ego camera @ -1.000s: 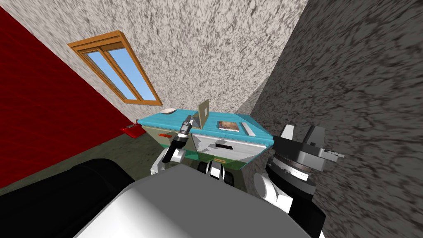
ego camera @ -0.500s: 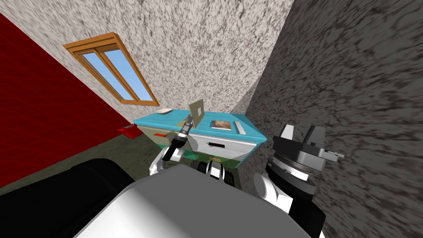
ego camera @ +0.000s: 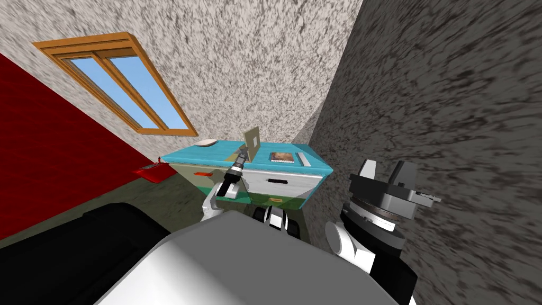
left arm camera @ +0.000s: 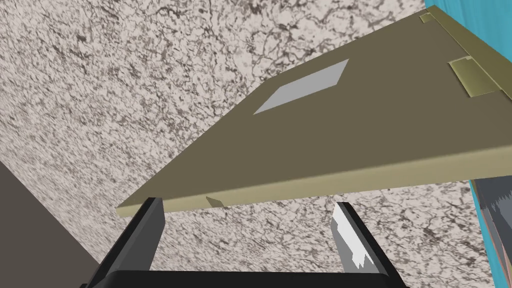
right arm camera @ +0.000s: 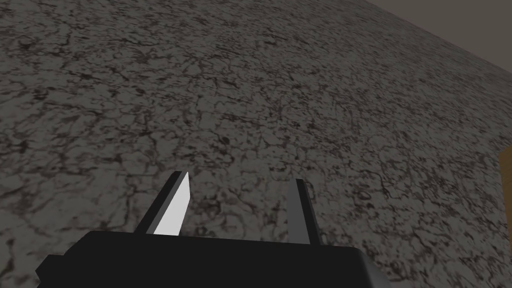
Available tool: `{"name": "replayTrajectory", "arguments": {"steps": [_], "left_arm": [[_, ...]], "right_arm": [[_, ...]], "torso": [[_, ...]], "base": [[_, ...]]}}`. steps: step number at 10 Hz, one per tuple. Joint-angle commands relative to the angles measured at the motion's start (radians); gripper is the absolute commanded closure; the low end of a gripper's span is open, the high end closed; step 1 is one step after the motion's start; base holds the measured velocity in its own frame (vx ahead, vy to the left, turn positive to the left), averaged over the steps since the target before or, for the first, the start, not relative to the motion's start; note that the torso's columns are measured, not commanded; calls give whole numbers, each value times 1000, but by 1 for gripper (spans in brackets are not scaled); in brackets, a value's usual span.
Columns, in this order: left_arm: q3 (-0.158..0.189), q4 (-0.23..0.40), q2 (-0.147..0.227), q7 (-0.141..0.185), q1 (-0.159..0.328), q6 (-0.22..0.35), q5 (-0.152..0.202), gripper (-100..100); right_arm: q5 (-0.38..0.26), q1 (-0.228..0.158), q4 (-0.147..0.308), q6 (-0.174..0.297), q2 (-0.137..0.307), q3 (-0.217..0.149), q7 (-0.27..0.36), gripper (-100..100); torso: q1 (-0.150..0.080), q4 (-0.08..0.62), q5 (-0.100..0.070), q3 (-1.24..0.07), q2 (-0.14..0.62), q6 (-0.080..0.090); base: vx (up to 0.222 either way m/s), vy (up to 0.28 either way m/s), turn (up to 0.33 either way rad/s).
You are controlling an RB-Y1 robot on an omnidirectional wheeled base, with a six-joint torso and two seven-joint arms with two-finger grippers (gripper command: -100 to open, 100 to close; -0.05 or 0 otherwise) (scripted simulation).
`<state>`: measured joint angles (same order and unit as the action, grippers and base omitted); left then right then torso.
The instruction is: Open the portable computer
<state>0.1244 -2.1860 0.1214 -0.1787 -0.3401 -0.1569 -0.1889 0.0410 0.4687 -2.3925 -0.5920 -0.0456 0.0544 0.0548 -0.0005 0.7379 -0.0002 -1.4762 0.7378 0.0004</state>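
On the teal desk (ego camera: pixel 211 154): the laptop (ego camera: pixel 252 142), lid raised almost upright. Close at the lid, the left gripper (ego camera: pixel 242 155), fingers spread wide and clamping nothing. Seen from the left wrist, free edge of the lid (left arm camera: pixel 350 130) just past the fingertips of this gripper (left arm camera: pixel 246 205); contact not possible to tell. Off to the side by the dark wall, the right gripper (ego camera: pixel 386 168), fingers (right arm camera: pixel 172 207) also apart, holding nothing. Beside the laptop, a book (ego camera: pixel 282 157).
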Motion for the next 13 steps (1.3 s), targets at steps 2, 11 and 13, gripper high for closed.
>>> {"name": "replayTrajectory", "arguments": {"steps": [2,11,13], "left_arm": [[33,58,-33,-31,97,23,-22,-100],[140,250,-146,-129,365,102,-95,-100],[162,288,-168,-149,423,118,-110,-100]], "right_arm": [[0,0,0,0,0,0,0,0],[0,0,0,0,0,0,0,0],[0,0,0,0,0,0,0,0]], "torso": [[0,0,0,0,0,0],[0,0,0,-1,-2,-1],[0,0,0,0,-1,-1]], "base": [[-89,40,-127],[-94,34,-138],[-86,28,-153]]}}
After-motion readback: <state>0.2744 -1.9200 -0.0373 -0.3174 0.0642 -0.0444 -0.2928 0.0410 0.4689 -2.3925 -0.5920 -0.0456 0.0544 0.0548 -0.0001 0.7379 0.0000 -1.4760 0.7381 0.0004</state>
